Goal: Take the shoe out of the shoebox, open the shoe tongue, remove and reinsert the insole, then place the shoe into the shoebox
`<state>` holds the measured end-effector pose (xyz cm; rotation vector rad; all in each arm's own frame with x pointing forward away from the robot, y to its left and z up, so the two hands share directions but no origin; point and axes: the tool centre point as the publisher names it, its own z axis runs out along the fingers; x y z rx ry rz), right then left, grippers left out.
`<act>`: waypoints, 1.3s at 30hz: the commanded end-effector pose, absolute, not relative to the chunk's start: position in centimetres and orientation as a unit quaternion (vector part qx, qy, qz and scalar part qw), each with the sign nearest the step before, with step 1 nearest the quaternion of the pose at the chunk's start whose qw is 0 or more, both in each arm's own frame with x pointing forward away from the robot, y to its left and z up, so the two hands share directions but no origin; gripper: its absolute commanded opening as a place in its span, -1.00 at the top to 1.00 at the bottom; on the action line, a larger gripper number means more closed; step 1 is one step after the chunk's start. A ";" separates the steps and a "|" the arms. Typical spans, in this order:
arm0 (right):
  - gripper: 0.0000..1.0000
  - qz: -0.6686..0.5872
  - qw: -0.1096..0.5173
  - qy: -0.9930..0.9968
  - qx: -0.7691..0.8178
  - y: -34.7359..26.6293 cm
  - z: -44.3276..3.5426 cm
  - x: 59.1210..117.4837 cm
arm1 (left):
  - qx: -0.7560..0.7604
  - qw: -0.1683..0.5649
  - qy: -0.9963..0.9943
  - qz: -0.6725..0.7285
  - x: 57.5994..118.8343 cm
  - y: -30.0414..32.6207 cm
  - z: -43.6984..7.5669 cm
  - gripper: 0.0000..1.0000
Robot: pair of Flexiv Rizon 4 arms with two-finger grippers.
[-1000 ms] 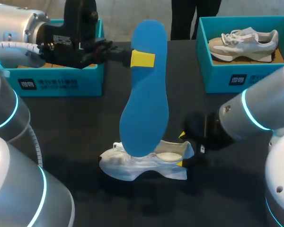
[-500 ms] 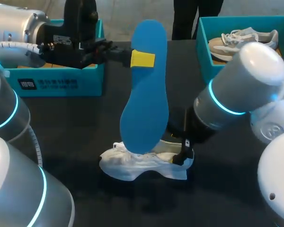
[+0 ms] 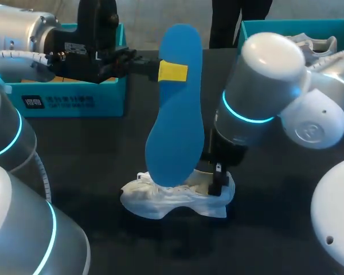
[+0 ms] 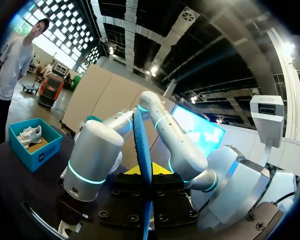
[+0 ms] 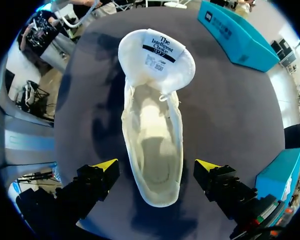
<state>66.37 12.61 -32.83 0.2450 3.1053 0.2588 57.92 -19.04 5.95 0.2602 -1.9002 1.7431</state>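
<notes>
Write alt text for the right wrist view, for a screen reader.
The open right pincer looks down on a white shoe on the dark table, its heel end between the yellow-tipped fingers, neither touching it. The tongue is folded out at the far end; a teal shoebox stands beyond.

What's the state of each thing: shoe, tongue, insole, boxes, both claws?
Shoe: upright on the table, insole out.
Tongue: folded open.
Insole: held on end above the shoe.
Left claw: shut on insole.
Right claw: open, astride the heel, not touching.
Left box: open, inside mostly hidden.
Right box: open, second shoe inside.
</notes>
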 end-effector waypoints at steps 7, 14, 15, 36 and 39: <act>-1.00 0.038 0.007 0.996 0.076 13.1 -32.9 66.2 | 0.097 0.272 -0.707 0.646 58.0 -19.2 6.0 1.00; -1.00 0.056 0.027 0.996 0.069 13.4 -32.6 67.5 | 0.097 0.272 -0.707 0.646 58.0 -19.2 6.0 1.00; -1.00 0.061 0.030 0.996 0.065 13.7 -32.5 67.7 | 0.097 0.272 -0.707 0.646 58.0 -19.2 6.0 1.00; -0.96 0.055 0.060 0.996 0.029 16.8 -36.8 70.7 | 0.097 0.272 -0.707 0.646 58.0 -19.2 6.0 1.00; -0.50 0.062 0.056 0.996 0.036 16.7 -37.7 70.6 | 0.097 0.272 -0.707 0.646 58.0 -19.2 6.0 1.00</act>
